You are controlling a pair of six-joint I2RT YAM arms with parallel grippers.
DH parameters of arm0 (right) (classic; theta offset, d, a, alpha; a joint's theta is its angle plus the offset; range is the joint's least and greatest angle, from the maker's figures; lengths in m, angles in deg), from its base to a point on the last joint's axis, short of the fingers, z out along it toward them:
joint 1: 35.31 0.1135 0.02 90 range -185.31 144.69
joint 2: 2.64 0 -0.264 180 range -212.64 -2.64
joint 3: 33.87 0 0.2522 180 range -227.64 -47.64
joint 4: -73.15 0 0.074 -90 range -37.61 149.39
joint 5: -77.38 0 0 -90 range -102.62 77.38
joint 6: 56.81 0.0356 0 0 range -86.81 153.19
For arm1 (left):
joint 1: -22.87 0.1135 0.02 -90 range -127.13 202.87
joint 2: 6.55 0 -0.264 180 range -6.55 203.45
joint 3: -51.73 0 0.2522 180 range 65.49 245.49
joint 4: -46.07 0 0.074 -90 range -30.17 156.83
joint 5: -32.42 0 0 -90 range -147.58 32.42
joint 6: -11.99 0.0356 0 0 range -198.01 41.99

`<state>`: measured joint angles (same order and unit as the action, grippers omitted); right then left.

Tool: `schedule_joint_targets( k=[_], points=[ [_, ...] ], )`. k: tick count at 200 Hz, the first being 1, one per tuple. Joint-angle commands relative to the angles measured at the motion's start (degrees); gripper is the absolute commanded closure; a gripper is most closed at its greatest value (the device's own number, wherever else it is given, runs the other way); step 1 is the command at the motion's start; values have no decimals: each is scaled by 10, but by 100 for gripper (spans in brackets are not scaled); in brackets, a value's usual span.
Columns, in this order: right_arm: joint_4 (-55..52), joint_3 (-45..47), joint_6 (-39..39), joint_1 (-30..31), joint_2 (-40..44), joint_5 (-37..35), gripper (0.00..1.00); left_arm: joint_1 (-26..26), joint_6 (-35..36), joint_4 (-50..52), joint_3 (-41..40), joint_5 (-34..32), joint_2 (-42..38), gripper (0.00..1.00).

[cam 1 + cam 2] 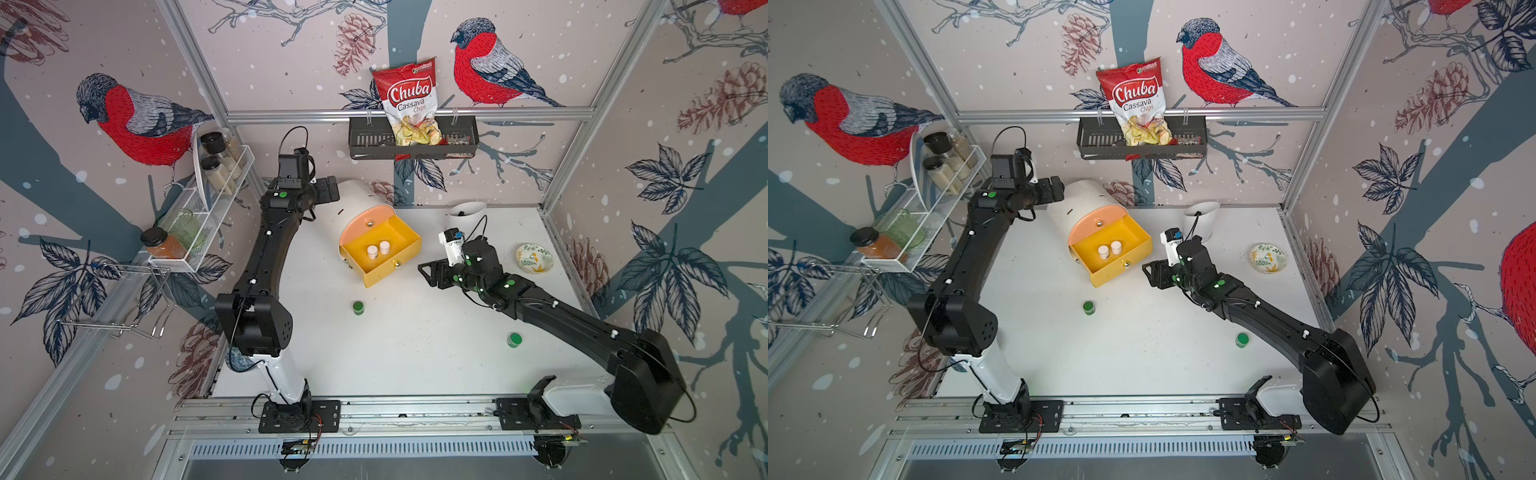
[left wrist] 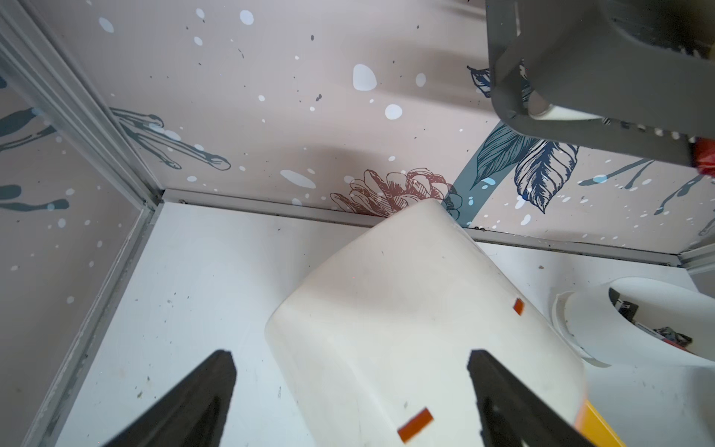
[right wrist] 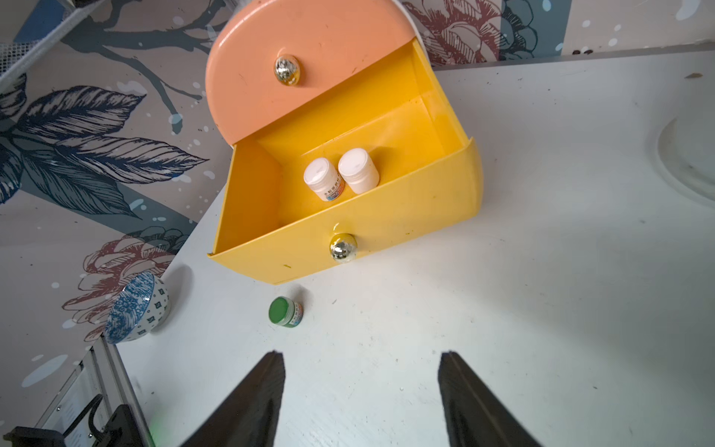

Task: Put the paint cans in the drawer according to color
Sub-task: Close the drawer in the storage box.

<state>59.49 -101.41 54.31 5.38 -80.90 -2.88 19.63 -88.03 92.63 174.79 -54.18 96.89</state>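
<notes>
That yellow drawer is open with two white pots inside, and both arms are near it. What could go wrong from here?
1. The left gripper, jaws open, hangs close by the white chest; a nudge could shove it and topple the white pots in the yellow drawer.
2. A green pot stands just before that drawer; the right gripper, close by, might bump the drawer front.
3. These small round pots could roll if pinched badly.
</notes>
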Motion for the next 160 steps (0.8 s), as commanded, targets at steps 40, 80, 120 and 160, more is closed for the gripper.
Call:
schedule_joint_targets(
  k=[40,80,120,160],
  points=[
    [99,-12,-26,36,-66,12,33,41,69,-77,-1,121,53,5],
    [84,-27,-27,42,-99,1,34,62,70,-75,21,185,90,5],
    [126,-2,-28,48,-98,-11,34,62,74,-77,25,200,110,5],
    [131,-7,-31,56,-116,-21,35,62,71,-80,25,204,123,5]
  ],
)
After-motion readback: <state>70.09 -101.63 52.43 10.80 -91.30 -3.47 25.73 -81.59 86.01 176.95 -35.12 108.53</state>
